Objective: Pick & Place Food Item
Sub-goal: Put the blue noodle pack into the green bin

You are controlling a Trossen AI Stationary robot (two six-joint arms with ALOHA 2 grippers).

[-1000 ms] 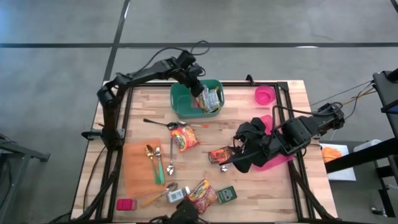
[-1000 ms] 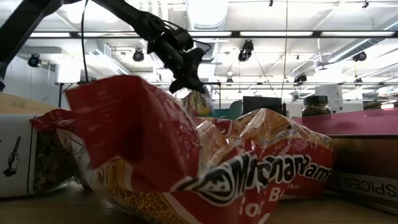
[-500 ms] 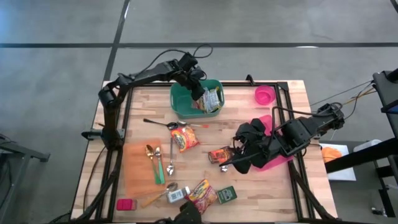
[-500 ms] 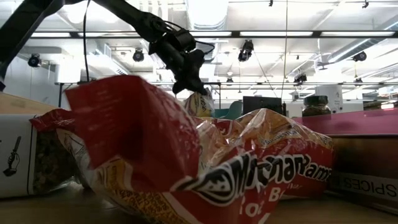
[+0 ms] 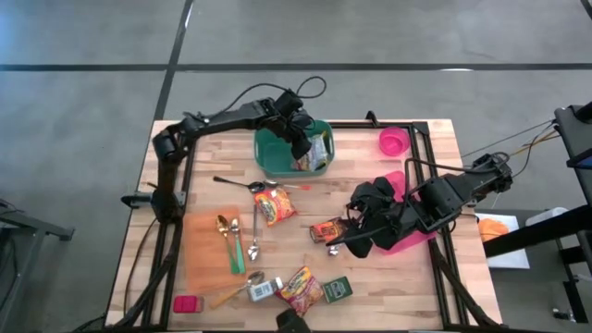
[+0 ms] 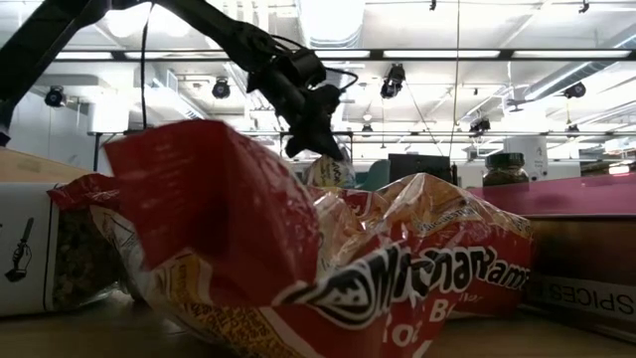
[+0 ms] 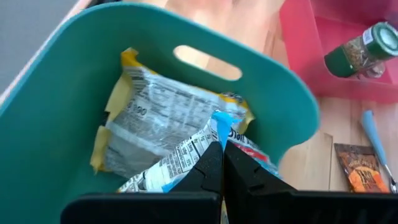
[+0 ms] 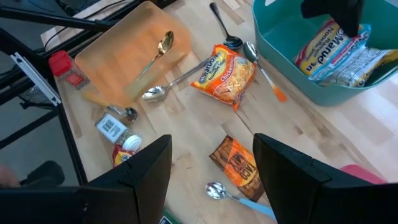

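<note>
A teal bin [image 5: 282,155] stands at the table's far middle, and a yellow-edged noodle packet [image 7: 161,121] leans against its wall inside. My left gripper [image 5: 302,141] hangs over the bin, shut on a second packet, white and blue [image 7: 180,163], which also shows in the low view [image 6: 329,172]. My right gripper [image 8: 211,149] hovers open above the table's right half, over a brown food packet [image 8: 236,163], touching nothing. My left gripper pinches the white-and-blue packet's blue top corner [image 7: 219,124] between its two shut fingers. The fingers slant down into the bin from above. The packet hangs below them inside the bin, next to the yellow-edged packet; whether its lower end rests there is hidden.
An orange noodle packet [image 5: 274,203], spoons and an orange mat [image 5: 205,250] lie mid-table. Another noodle packet [image 5: 301,289], a green box [image 5: 338,289] and a jar [image 5: 260,289] sit at the near edge. A pink bowl [image 5: 393,141] and a pink tray [image 5: 413,236] are on the right.
My left gripper has moved toward the table's right edge and down over the bin, staying shut. The packet it carries has sunk with it into the bin.
</note>
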